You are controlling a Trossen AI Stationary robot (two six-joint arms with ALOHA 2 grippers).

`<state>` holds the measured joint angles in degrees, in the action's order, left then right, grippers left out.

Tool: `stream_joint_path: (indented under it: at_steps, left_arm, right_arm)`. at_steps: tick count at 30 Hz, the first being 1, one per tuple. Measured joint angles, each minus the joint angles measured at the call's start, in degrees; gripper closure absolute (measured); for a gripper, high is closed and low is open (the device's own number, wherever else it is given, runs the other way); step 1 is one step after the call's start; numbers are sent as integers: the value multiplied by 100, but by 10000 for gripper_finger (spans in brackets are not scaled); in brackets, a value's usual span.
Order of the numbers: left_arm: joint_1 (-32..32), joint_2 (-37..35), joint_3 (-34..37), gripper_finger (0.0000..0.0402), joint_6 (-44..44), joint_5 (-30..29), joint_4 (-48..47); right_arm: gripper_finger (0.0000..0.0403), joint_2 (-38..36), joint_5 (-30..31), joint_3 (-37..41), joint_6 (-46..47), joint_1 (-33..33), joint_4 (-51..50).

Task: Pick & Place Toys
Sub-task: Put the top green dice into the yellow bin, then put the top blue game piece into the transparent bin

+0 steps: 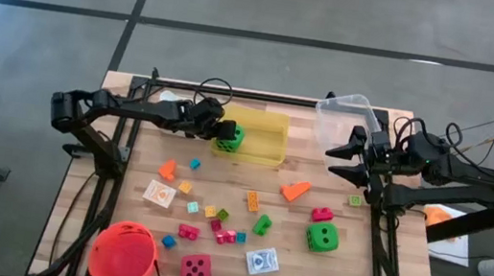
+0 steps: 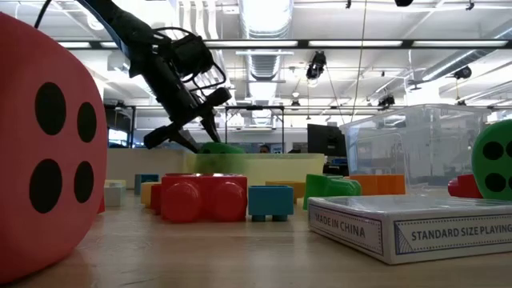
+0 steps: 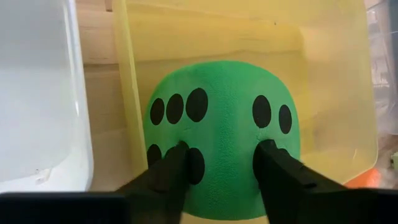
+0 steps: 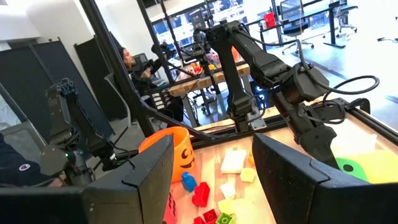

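A green die (image 3: 221, 137) is gripped by the left gripper (image 3: 221, 171) inside the yellow bin (image 1: 267, 131), its underside hidden. The right gripper (image 1: 348, 162) is held with jaws part open.

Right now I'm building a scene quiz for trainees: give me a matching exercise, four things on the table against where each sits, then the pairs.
Things:
1. green die in the left gripper
2. pink die
3. orange wedge
4. red bucket

Places:
A. near corner on the left arm's side
B. at the yellow bin, at its end nearest the left arm
C. mid-table, just in front of the yellow bin's right end
D. near edge, just right of the bucket

Pairs: 1-B, 2-D, 3-C, 4-A
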<state>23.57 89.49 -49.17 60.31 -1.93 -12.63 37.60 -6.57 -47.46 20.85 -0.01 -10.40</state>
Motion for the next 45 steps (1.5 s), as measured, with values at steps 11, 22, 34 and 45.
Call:
stream_joint_path:
  at_steps: [11, 22, 34, 45]
  left_arm:
    - [0, -111, -4, 85, -2, 2, 40]
    - [-31, -989, -11, 79, -1232, 57, -239]
    - [-964, -1810, -11, 78, -1815, 148, -2621]
    - [-1421, -1264, -9, 111, -1882, -360, -3273]
  right_arm:
    - [190, 0, -2, 0, 15, 0, -2]
    - [190, 0, -2, 0, -2, 0, -2]
    - [190, -2, -2, 0, -5, 0, -6]
    - [190, -2, 1, 0, -141, 0, -10]
